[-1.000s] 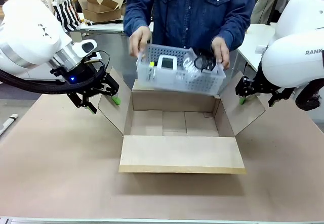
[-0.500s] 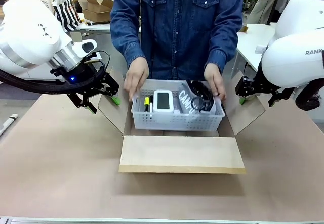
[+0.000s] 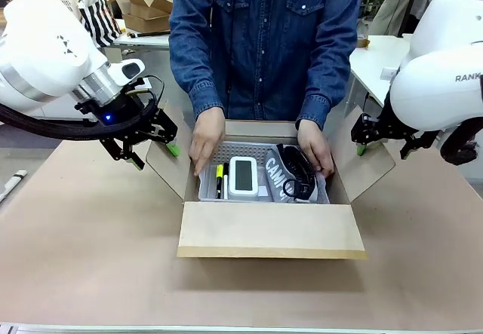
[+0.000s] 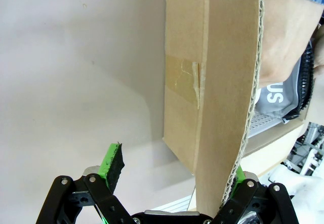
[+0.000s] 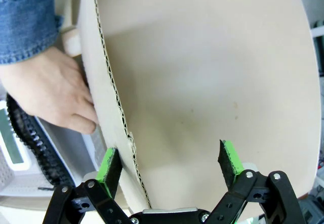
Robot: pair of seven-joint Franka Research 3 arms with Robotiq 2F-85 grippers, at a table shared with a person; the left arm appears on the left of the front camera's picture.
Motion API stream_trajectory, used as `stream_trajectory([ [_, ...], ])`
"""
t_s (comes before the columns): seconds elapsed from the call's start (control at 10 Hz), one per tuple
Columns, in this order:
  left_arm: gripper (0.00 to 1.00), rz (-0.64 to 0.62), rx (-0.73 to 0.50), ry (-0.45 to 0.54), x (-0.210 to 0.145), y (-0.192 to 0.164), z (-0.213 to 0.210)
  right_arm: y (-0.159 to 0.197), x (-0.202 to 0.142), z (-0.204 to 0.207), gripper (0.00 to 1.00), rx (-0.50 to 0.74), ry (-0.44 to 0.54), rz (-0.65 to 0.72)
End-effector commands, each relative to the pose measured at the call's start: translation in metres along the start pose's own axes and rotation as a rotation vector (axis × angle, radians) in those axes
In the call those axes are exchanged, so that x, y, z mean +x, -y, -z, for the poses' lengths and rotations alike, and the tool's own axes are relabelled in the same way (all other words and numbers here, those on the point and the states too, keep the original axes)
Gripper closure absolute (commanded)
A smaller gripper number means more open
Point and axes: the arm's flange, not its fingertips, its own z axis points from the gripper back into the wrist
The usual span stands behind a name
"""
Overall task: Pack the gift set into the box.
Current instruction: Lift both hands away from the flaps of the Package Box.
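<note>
Currently, I see the grey tray [image 3: 253, 151] sitting down inside the open cardboard box [image 3: 272, 230] at the middle of the desk [image 3: 83, 258]. The tray holds a yellow highlighter [image 3: 219, 177] and a black pen [image 3: 225, 173] side by side at its left end, a small white device with a screen [image 3: 244, 177] next to them, and a dark item with white lettering [image 3: 289, 174] at its right end. A person stands at the far side with one hand [image 3: 205, 139] on the tray's left end and the other hand [image 3: 313, 147] on its right end. The near flap lies folded outward toward me. The left side flap [image 4: 223, 82] stands up at an angle and passes between the pads of the left jaws, which are spread wide, one pad close against the flap's edge, the other well clear of it. The right side flap [image 5: 202, 77] likewise passes between the pads of the right jaws, also spread wide and not clamped on the card.
</note>
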Motion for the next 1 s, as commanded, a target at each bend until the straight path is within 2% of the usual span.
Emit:
stream_trajectory([
  [0.0, 0.00, -0.003, 0.013, 0.006, 0.0004, 0.0003, -0.0006, 0.0010, 0.0018, -0.0027, 0.00, -0.001, -0.002, 0.003],
  [0.9, 0.00, -0.003, 0.013, 0.006, 0.0004, 0.0003, -0.0006, 0.0010, 0.0018, -0.0027, 0.00, -0.001, -0.002, 0.003],
])
